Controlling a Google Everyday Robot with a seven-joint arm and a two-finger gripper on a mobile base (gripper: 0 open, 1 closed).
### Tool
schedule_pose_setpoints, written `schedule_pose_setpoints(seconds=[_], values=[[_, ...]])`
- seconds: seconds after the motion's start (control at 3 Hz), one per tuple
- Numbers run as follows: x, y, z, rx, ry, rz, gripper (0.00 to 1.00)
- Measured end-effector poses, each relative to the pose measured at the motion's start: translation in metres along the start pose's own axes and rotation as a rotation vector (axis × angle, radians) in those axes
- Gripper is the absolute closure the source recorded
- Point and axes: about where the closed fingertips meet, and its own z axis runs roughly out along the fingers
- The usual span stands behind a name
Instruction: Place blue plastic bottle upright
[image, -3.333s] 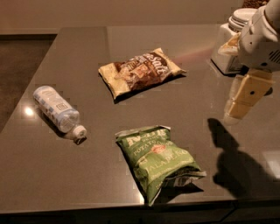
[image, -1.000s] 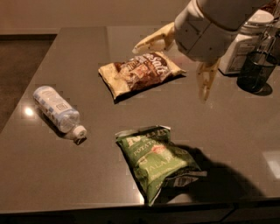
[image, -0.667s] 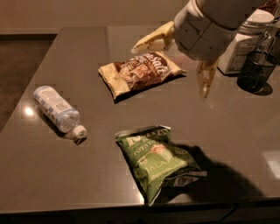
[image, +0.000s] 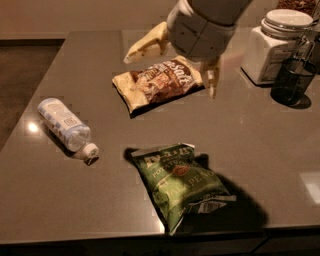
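A dark grey desk (image: 280, 165) fills most of the view, with a strip of floor at the left and a pale wall behind. Above its far half hangs the gripper (image: 170, 75), over the brown chip bag (image: 155, 85). Its jaws are spread wide and hold nothing.

A green chip bag (image: 182, 187) lies near the front edge. A white lidded jar (image: 272, 47) and a dark glass (image: 292, 80) stand at the far right.

The blue plastic bottle (image: 65, 125) lies on its side at the left of the desk, well apart from the gripper and from both bags. Its white cap (image: 91, 149) points toward the near edge and the green bag.

The bottle looks light and thin-walled, so a hard squeeze would likely dent it. Its round, smooth body may roll or slip when touched. How much water is in it I cannot tell.

The best hold seems to be across the labelled middle, with the jaws set square to the bottle's length and closing gently. That would leave the base free to be tipped down onto the desk.
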Motion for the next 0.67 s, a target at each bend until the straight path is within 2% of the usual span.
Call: schedule_pose_setpoints(seconds=[0.67], values=[[0.001, -0.052, 0.066, -0.097, -0.062, -0.353, 0.00]])
